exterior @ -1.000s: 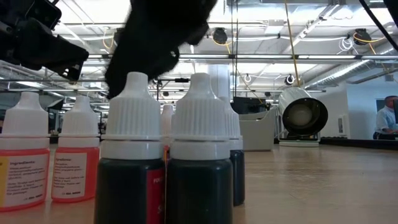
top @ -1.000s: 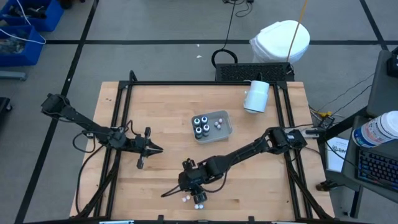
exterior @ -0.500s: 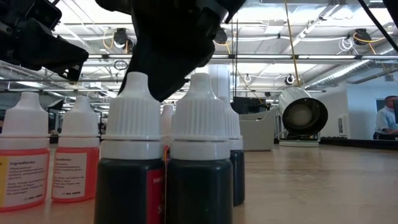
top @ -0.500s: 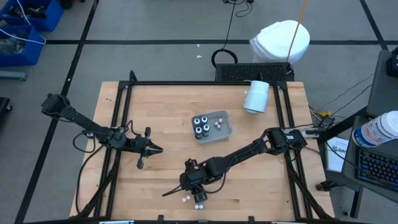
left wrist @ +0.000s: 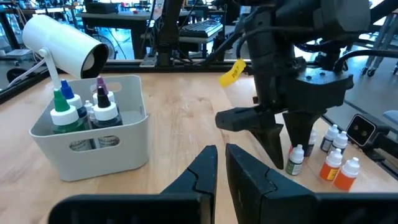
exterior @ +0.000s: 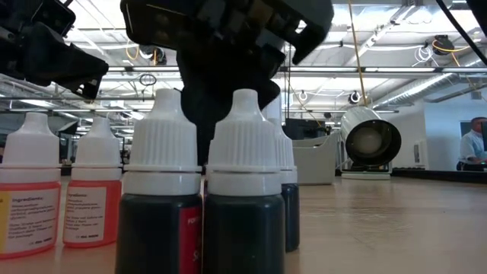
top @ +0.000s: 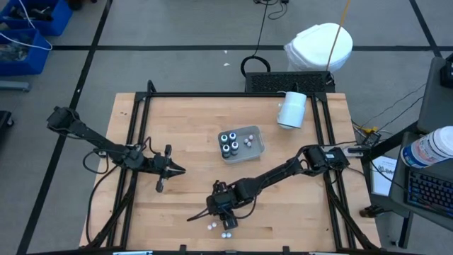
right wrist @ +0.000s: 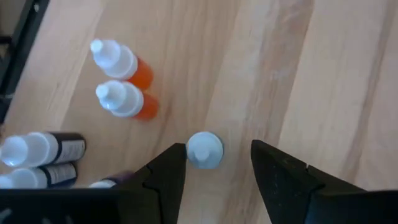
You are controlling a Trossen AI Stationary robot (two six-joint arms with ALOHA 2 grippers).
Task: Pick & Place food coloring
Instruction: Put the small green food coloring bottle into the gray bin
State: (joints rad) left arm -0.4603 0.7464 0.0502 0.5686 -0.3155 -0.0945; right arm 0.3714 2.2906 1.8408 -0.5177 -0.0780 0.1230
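wooden tabletop (top: 184, 127), black-framed. grey tray (top: 242, 144) at centre, four food coloring bottles inside. loose bottles (top: 219, 228) clustered at near edge. right gripper (right wrist: 214, 163) directly above them, fingers spread either side of one white-capped bottle (right wrist: 204, 149), not touching. left gripper (top: 177, 169) waiting at left, fingers pressed nearly together.

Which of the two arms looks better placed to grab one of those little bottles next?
The right. Its claw hangs open directly over a standing bottle, one finger either side. The left claw sits shut, well away from the loose bottles.
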